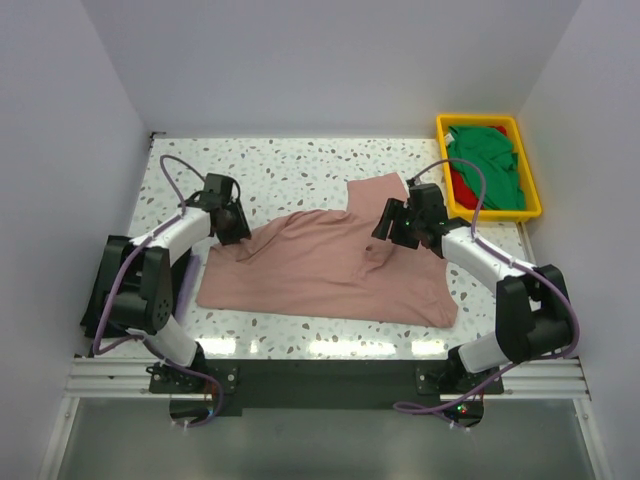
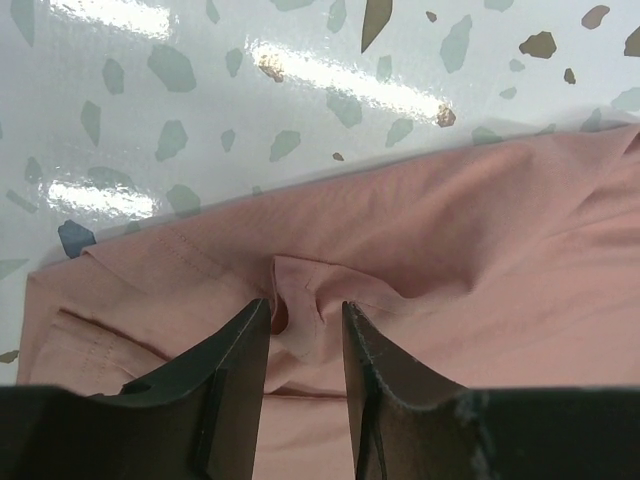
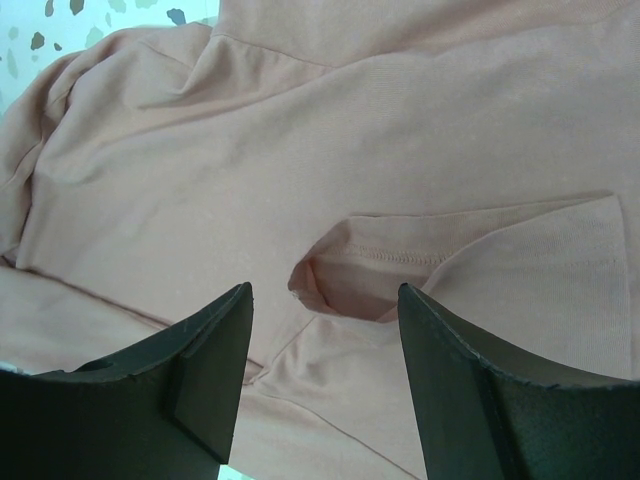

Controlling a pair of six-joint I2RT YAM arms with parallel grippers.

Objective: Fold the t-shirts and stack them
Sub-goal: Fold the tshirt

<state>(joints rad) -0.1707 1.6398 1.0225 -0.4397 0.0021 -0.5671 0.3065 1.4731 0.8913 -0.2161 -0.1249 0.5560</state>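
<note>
Left fingers [image 2: 235,350] are closing around a fold of the limp, light pink shirt [image 1: 320,270] at 10 o'clock; right fingers [image 3: 200,350] are hovering spread above the sleeve hem [image 3: 380,255].

The left arm [image 1: 178,232] is folded at the elbow near the table's left edge, with the forearm extended toward the centre. The left gripper [image 2: 305,312] points downward, jaws partly open and closing around a fold of the pink t-shirt [image 2: 480,250]. The right arm [image 1: 480,255] mirrors this from the right edge (forearm pointing inward). The right gripper [image 3: 322,292] has its jaws spread wide.
</note>
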